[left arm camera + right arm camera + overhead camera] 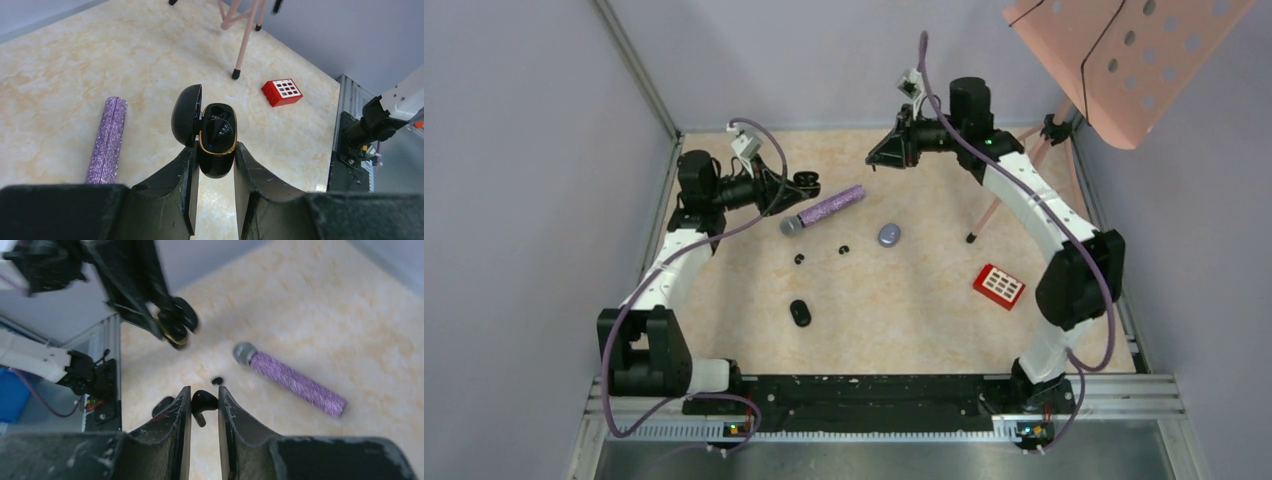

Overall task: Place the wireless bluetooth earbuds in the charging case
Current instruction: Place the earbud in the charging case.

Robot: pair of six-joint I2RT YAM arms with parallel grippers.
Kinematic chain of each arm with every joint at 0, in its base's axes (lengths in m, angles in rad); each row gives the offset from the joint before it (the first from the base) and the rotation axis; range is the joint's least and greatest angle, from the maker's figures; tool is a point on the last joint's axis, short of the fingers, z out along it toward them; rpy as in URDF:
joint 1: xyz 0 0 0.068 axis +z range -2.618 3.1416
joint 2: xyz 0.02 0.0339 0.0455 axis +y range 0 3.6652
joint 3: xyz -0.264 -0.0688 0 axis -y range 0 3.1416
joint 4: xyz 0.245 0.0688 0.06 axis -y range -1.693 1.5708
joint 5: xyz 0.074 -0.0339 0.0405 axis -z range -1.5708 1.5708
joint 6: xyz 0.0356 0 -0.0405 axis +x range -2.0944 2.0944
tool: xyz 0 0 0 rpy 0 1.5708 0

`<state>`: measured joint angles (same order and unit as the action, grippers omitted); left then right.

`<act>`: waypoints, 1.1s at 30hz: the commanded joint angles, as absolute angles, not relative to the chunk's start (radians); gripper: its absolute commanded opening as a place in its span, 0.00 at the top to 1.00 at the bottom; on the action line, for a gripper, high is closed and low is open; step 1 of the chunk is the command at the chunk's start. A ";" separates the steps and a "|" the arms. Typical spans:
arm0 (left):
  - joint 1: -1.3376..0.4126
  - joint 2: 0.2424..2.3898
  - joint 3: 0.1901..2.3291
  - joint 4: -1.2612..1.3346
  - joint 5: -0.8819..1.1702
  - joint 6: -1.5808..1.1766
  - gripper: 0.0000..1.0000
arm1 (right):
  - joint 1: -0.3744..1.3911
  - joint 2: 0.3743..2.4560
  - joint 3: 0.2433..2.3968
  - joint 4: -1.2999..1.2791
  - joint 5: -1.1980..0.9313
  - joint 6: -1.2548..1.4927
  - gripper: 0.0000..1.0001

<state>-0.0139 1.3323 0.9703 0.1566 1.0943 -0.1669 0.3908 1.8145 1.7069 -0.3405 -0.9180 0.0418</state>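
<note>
Your left end effector is clamped narrow on the lower body of the open black charging case. The lid is hinged back to the end effector's left and the gold-rimmed wells face away from the fingers. Your right end effector is pinched narrow on one glossy black earbud, its stem lying back between the fingers. From there the case hangs ahead and to the left, well apart, and both are clear of the worktop.

Hold the case steady and bring the earbud to it. Line the stem up with a free well, ease it in, and let go only once it sits flush. Whether a well is already filled, you cannot tell from the glossy interior.

The worktop is smooth, marble-patterned beige, so a dropped earbud would likely skitter. Below your left end effector lies a purple glitter microphone, with a red block ahead and to its right. Loose black earbuds sit below. Pale lilac walls close the space in.
</note>
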 commanded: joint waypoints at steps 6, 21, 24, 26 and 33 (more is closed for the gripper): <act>-0.118 1.363 1.103 0.357 1.201 -0.274 1.00 | 0.466 1.682 1.615 0.285 -1.033 0.350 1.00; -0.144 1.335 1.179 0.376 1.148 -0.377 1.00 | 0.531 1.678 1.589 0.423 -0.862 0.442 1.00; -0.144 1.337 1.182 0.392 1.134 -0.393 1.00 | 0.529 1.690 1.598 0.425 -0.875 0.450 1.00; -0.144 1.338 1.186 0.404 1.122 -0.409 1.00 | 0.530 1.698 1.604 0.425 -0.887 0.460 1.00; -0.144 1.333 1.199 0.424 1.104 -0.426 1.00 | 0.537 1.686 1.600 0.344 -0.811 0.405 1.00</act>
<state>-0.1402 1.3701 1.1503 0.3599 1.1252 -0.4068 0.5209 1.6920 1.5707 0.3584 -0.8627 0.4366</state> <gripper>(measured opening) 0.328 0.208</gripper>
